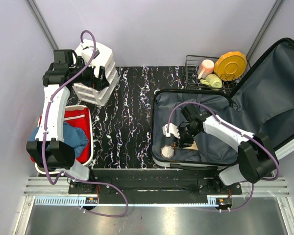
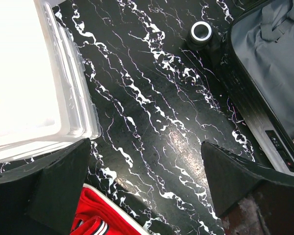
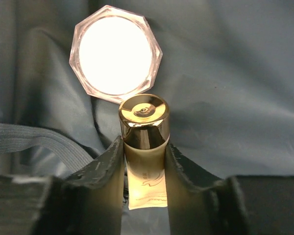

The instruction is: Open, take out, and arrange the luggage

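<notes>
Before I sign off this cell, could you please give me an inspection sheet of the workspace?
Surface: black marbled table.
Job's things: suitcase open; bottle and jar inside.
Clutter: tub of clothes, drawer unit, dish rack.
Grippers: left end effector open over table; right end effector closed on bottle.
Cables: purple cables loop along both arms.
Surroundings: plain walls; nothing else seen.

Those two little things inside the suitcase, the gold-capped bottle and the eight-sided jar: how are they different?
The bottle is slim with a shiny gold cap; the jar is wide, octagonal, with a pale top. The bottle is squeezed between the fingers of the right gripper; the jar lies free, untouched. Both are in the suitcase, on its grey lining.
</notes>
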{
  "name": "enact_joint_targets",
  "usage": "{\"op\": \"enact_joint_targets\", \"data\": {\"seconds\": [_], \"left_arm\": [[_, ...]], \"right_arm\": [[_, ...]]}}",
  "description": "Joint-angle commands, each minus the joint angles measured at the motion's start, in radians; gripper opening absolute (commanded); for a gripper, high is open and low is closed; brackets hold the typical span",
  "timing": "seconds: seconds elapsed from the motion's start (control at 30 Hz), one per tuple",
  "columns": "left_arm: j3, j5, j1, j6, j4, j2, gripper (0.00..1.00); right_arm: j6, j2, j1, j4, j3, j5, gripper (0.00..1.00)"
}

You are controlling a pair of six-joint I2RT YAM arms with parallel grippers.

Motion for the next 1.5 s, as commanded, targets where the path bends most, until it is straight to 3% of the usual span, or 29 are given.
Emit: {"op": "enact_joint_targets", "data": {"seconds": [0.0,0.03,0.2,0.3,0.47,0.53,0.67,0.8,0.93,1.2,1.47], "left_arm": [[0.055,0.069,-0.001,-0.017,0.045,-0.001,0.99],[0.064,0.079,-0.001,-0.014,0.045,0.003,0.99],[0.051,0.145,-0.021,0.045,0.071,-0.003,0.98],[-0.014,0.213,-0.067,0.222,0.077,-0.053,0.96],[-0.271,0.314,-0.186,0.724,0.089,-0.219,0.96],[-0.379,0.278,-0.300,0.920,0.096,-0.268,0.93],[-0.512,0.195,-0.510,1.113,0.206,-0.288,0.90],[-0.664,-0.024,-0.763,1.338,0.364,-0.280,0.85],[-0.738,-0.114,-0.875,1.516,0.553,-0.244,0.82],[-0.701,-0.219,-0.994,1.550,0.648,-0.126,0.70],[-0.706,-0.287,-1.023,1.552,0.715,-0.055,0.60]], "right_arm": [[0.083,-0.057,-0.005,0.010,0.076,-0.021,0.31],[0.152,-0.059,-0.013,0.010,0.091,-0.023,0.26],[0.434,-0.031,-0.126,0.049,0.255,-0.104,0.25],[0.623,0.030,-0.180,0.067,0.378,-0.121,0.25],[1.040,0.150,-0.235,0.118,0.504,-0.082,0.24],[1.181,0.160,-0.243,0.159,0.502,-0.073,0.23],[1.359,0.193,-0.249,0.182,0.498,-0.044,0.24],[1.491,0.231,-0.254,0.248,0.464,-0.058,0.22],[1.589,0.237,-0.254,0.279,0.441,-0.046,0.21],[1.758,0.214,-0.254,0.299,0.398,0.023,0.14],[1.846,0.184,-0.254,0.325,0.358,-0.039,0.13]]}}
